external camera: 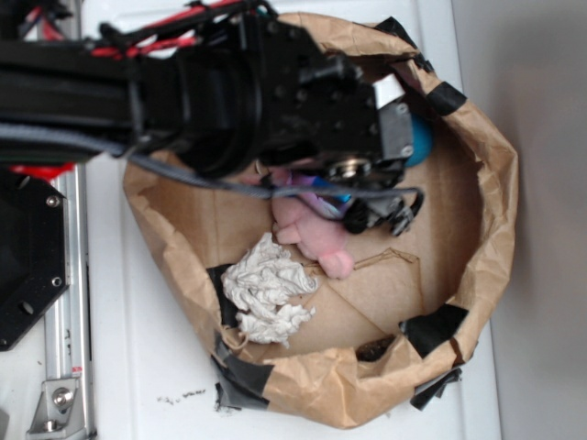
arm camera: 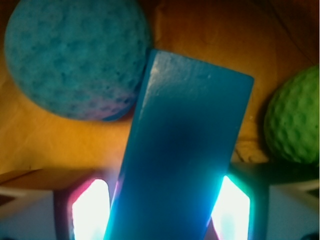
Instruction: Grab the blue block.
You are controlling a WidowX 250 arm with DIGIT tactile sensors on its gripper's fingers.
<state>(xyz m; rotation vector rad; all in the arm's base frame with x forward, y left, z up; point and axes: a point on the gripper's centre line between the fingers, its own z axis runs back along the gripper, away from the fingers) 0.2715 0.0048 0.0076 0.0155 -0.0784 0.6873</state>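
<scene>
In the wrist view the blue block (arm camera: 187, 145), a flat smooth slab, runs from the bottom edge up and to the right. It fills the gap between my gripper's (arm camera: 161, 212) two glowing pads (arm camera: 91, 210), and both pads press against its long sides. From outside, my gripper (external camera: 378, 216) reaches down into the brown paper bag (external camera: 495, 206), just right of the pink plush rabbit (external camera: 316, 236). Only a sliver of the blue block (external camera: 330, 194) shows there under the wrist; the arm hides the rest.
A textured blue ball (arm camera: 75, 57) lies beyond the block's far left corner, also seen as the blue ball (external camera: 420, 139) behind the wrist. A dimpled green ball (arm camera: 295, 120) sits to the right. A crumpled white cloth (external camera: 266, 291) lies in the bag's near left.
</scene>
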